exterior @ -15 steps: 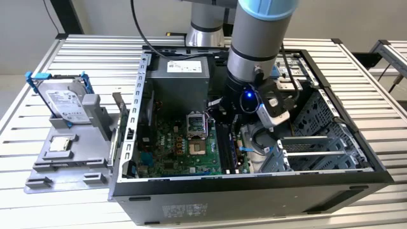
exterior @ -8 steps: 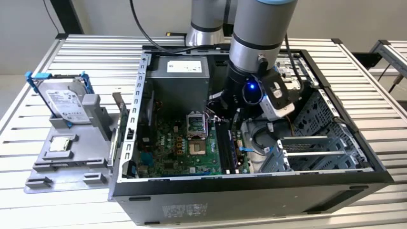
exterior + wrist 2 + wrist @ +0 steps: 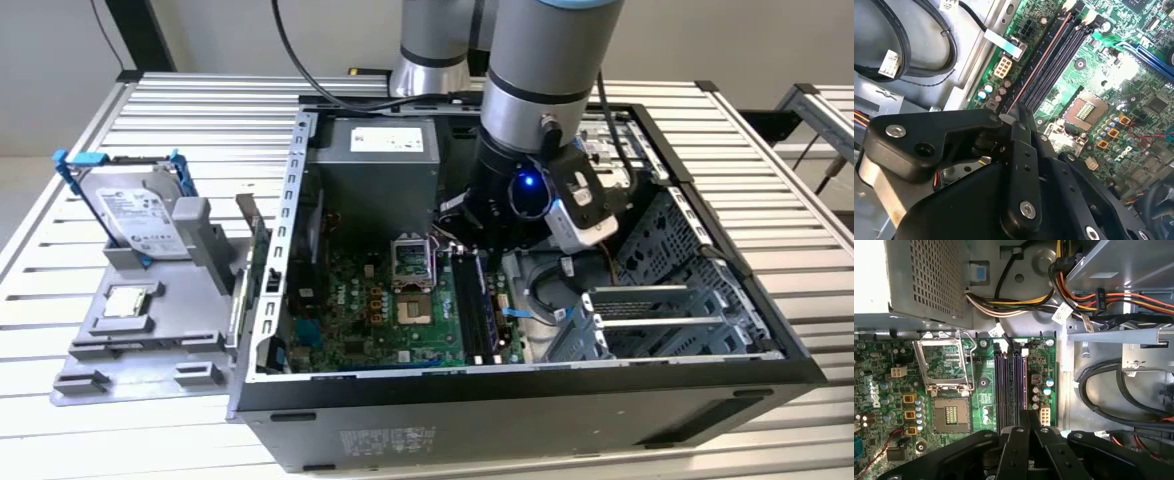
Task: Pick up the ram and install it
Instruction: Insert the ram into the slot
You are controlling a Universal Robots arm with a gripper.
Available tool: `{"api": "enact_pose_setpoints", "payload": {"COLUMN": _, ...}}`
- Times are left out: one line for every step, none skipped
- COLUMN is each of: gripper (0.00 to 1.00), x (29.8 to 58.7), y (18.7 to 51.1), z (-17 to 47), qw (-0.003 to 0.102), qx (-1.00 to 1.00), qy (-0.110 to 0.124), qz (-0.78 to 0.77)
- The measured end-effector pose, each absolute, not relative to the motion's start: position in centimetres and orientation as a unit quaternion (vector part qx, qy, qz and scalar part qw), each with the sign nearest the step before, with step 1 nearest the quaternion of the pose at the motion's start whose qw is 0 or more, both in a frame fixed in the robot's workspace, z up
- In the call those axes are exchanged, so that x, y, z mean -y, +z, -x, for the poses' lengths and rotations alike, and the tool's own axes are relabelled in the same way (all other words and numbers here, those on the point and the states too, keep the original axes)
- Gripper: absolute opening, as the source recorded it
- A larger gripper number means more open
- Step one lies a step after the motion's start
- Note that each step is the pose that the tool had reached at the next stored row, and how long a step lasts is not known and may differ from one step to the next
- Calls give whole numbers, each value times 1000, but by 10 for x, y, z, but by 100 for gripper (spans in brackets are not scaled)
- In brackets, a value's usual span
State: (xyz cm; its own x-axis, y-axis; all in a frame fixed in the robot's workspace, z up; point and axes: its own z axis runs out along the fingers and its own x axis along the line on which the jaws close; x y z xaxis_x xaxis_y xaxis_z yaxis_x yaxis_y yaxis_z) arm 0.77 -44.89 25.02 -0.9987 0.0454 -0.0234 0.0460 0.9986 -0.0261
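**Silver robot arm (image 3: 534, 90), black gripper (image 3: 1029, 414)**

Thick tube sections in brushed silver-grey, capped at the joint by a light-blue ring (image 3: 561, 5). Lower down, a black wrist block with a small glowing blue lamp (image 3: 525, 183), and beside it a white-and-black camera housing (image 3: 583, 208). In both wrist views, matte black hinged links, broad and rounded, studded with round silver screws (image 3: 895, 131).

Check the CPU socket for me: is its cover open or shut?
Open. In the first wrist view the metal load plate stands swung back off the socket, whose contact field shows bare.
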Motion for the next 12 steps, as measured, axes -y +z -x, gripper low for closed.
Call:
{"api": "enact_pose_setpoints", "payload": {"gripper": 0, "x": 449, "y": 250, "z": -8, "qw": 11, "qx": -1000, "qy": -13, "qz": -23}}
{"api": "enact_pose_setpoints", "payload": {"gripper": 0, "x": 449, "y": 250, "z": -8, "qw": 11, "qx": -1000, "qy": -13, "qz": -22}}
{"api": "enact_pose_setpoints", "payload": {"gripper": 0, "x": 449, "y": 250, "z": -8, "qw": 11, "qx": -1000, "qy": -13, "qz": -22}}
{"api": "enact_pose_setpoints", "payload": {"gripper": 0, "x": 449, "y": 250, "z": -8, "qw": 11, "qx": -1000, "qy": -13, "qz": -22}}
{"api": "enact_pose_setpoints", "payload": {"gripper": 0, "x": 449, "y": 250, "z": -7, "qw": 11, "qx": -1000, "qy": -13, "qz": -22}}
{"api": "enact_pose_setpoints", "payload": {"gripper": 0, "x": 449, "y": 250, "z": -7, "qw": 11, "qx": -1000, "qy": -13, "qz": -21}}
{"api": "enact_pose_setpoints", "payload": {"gripper": 0, "x": 449, "y": 250, "z": -7, "qw": 11, "qx": -1000, "qy": -13, "qz": -21}}
{"api": "enact_pose_setpoints", "payload": {"gripper": 0, "x": 449, "y": 250, "z": -7, "qw": 11, "qx": -1000, "qy": -13, "qz": -21}}
{"api": "enact_pose_setpoints", "payload": {"gripper": 0, "x": 449, "y": 250, "z": -7, "qw": 11, "qx": -1000, "qy": -13, "qz": -21}}
{"api": "enact_pose_setpoints", "payload": {"gripper": 0, "x": 449, "y": 250, "z": -7, "qw": 11, "qx": -1000, "qy": -13, "qz": -20}}
{"api": "enact_pose_setpoints", "payload": {"gripper": 0, "x": 449, "y": 250, "z": -7, "qw": 11, "qx": -1000, "qy": -13, "qz": -20}}
{"api": "enact_pose_setpoints", "payload": {"gripper": 0, "x": 449, "y": 250, "z": -7, "qw": 11, "qx": -1000, "qy": -13, "qz": -20}}
